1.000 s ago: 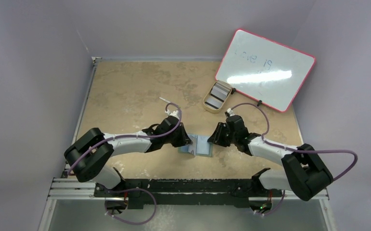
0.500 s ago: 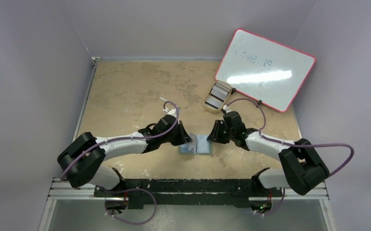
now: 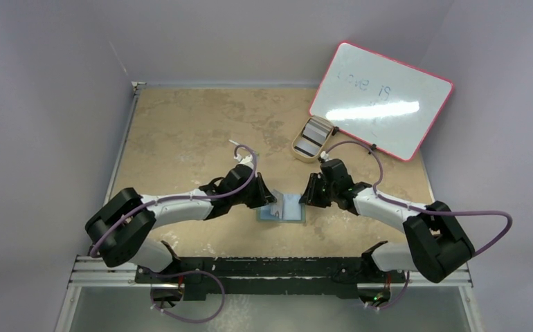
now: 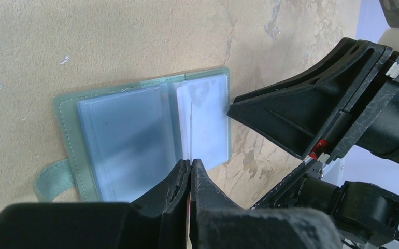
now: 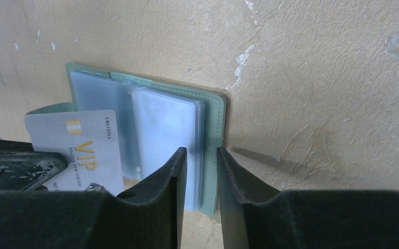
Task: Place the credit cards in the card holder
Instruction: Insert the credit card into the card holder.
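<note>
Card (image 5: 78, 150) pinched in left gripper (image 4: 189, 163), above card holder (image 4: 119, 140).

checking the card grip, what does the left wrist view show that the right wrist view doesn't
Left wrist only: the card edge-on, pinched in the shut left gripper, and the right gripper seen from outside at the holder's right edge.
Right wrist only: the card's face, printed VIP, and the right fingers slightly apart over that edge.
Both: the holder lying open on the table, sleeves up.
</note>
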You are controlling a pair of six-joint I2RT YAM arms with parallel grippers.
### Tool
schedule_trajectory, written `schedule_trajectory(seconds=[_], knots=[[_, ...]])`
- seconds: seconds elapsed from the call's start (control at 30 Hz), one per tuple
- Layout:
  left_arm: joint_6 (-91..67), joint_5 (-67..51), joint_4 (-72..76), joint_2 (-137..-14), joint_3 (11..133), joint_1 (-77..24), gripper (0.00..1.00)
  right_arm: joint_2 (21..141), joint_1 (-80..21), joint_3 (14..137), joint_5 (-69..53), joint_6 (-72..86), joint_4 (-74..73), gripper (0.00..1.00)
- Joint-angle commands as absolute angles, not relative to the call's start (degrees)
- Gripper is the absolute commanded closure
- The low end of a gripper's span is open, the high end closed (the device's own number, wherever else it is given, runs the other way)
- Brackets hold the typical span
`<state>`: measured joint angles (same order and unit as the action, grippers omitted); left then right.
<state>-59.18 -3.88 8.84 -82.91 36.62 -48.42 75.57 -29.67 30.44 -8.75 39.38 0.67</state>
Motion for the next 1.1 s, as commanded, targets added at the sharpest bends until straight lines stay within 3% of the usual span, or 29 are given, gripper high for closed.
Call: schedule_trajectory(seconds=[0.0,1.07], knots=[[-60.2,-5.6,14.2,-84.5,36.0,-48.0,1.00,74.8,-30.0,31.3,-10.6,39.2,1.6,0.71],[-63.3,-4.9,22.9,-91.7,32.6,-47.9,1.00,75.7,-30.0,27.7,-10.7,40.1,4.4,0.79]])
